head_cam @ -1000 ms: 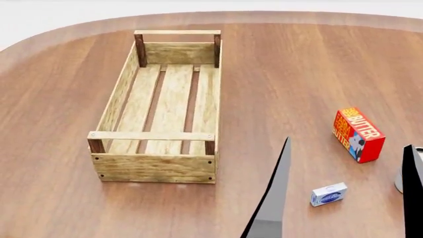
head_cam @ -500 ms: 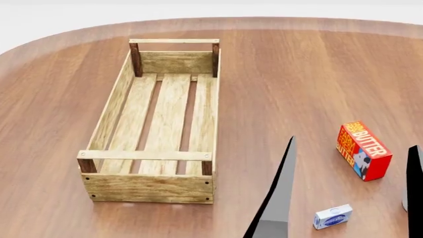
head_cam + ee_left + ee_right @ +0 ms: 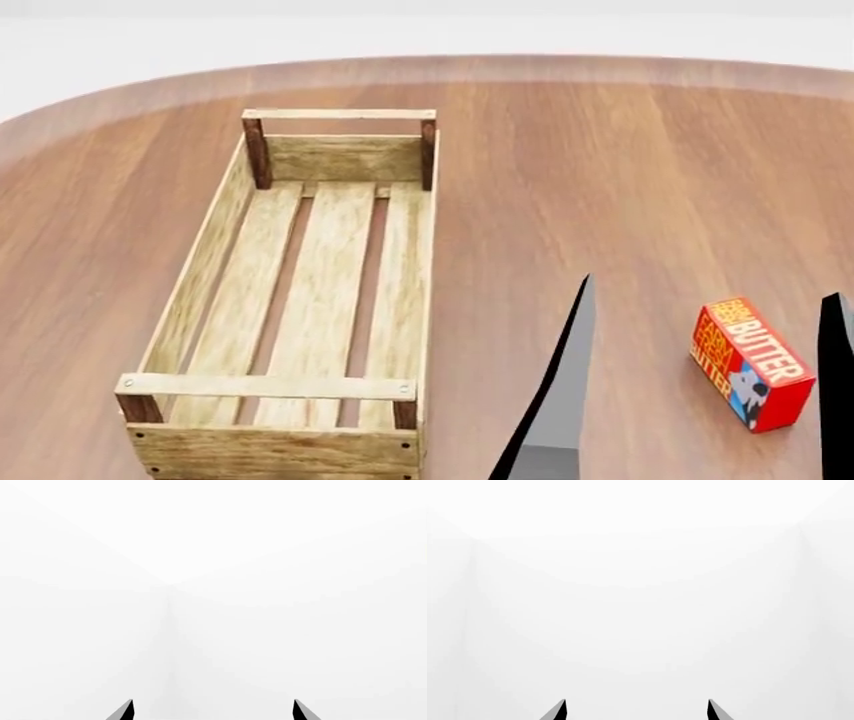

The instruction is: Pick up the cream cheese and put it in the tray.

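The tray (image 3: 198,290), a long light-wood slatted crate with brown corner posts, stands empty left of centre in the head view. The cream cheese is out of view now. My right gripper (image 3: 711,287) shows as two dark fingers (image 3: 567,380) spread wide at the lower right, open and empty. In the right wrist view the gripper (image 3: 636,701) faces only blank white. My left gripper (image 3: 213,702) is open and empty, also facing blank white, and does not show in the head view.
A red-orange BUTTER box (image 3: 750,362) lies on the round brown wooden table (image 3: 641,150) between the two dark fingers, right of the tray. The table's far edge curves across the top, with white floor beyond.
The head view has shifted, so everything slid down the picture. The cream cheese and the grey can edge at the right have dropped out of the frame. The fingers keep their spread.
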